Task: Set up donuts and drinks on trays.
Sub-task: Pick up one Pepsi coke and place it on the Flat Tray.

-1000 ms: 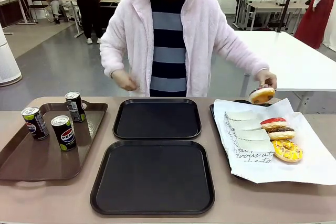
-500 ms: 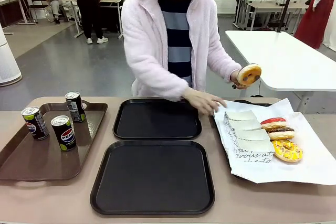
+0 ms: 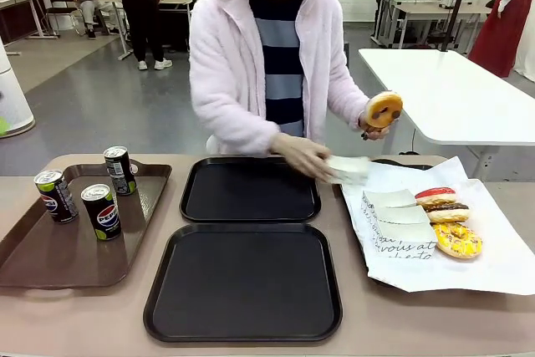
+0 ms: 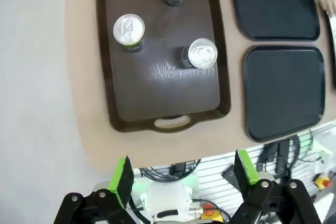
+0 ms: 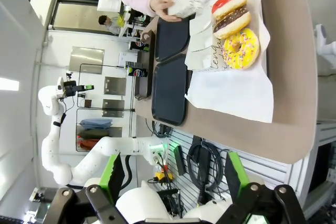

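- Left gripper (image 4: 185, 174): fingers spread wide, green pads well apart. Nothing is between them and they touch nothing. It hangs high over the table's near edge, by the brown tray.
- Right gripper (image 5: 173, 174): spread equally wide and empty, clear of the table. Its view is rolled sideways.
- Near black tray (image 3: 242, 282): at 6 o'clock on the table, bare.
- Brown tray (image 3: 50, 248): at 9 o'clock, its near corner cut off by the frame. It carries three cans, all upright and apart.
- Nearest can (image 3: 101, 211): shows the Pepsi logo. The word itself is too small to read with confidence.
- Left can (image 3: 56, 196): shows the same logo.
- Far can (image 3: 120, 170): label turned partly away, unreadable.
- White paper sheet (image 3: 468, 265): at 3 o'clock. A dark rim shows under its far-left edge, and the rest beneath is covered.
- Yellow donut (image 3: 457, 240): on the sheet, with sprinkles.
- Chocolate donut (image 3: 447, 211): just beyond the yellow one, overlapped by the red-iced one.
- Red-iced donut (image 3: 435, 195): farthest of the three.
- Stack of paper sleeves (image 3: 399, 219): beside the donuts at their 9 o'clock. Black script is only partly legible; "vous" can be made out.
- Far black tray (image 3: 251, 190): toward 12 o'clock, just beyond the near tray, bare.
- Person's right hand (image 3: 305, 156): holds one white sleeve (image 3: 349, 169) above the gap between the far tray and the sheet. Motion-blurred.
- Person's left hand (image 3: 376, 129): raised beyond the table's far edge at 1 o'clock. It holds a golden donut (image 3: 384, 110) on edge, its face showing dark specks.
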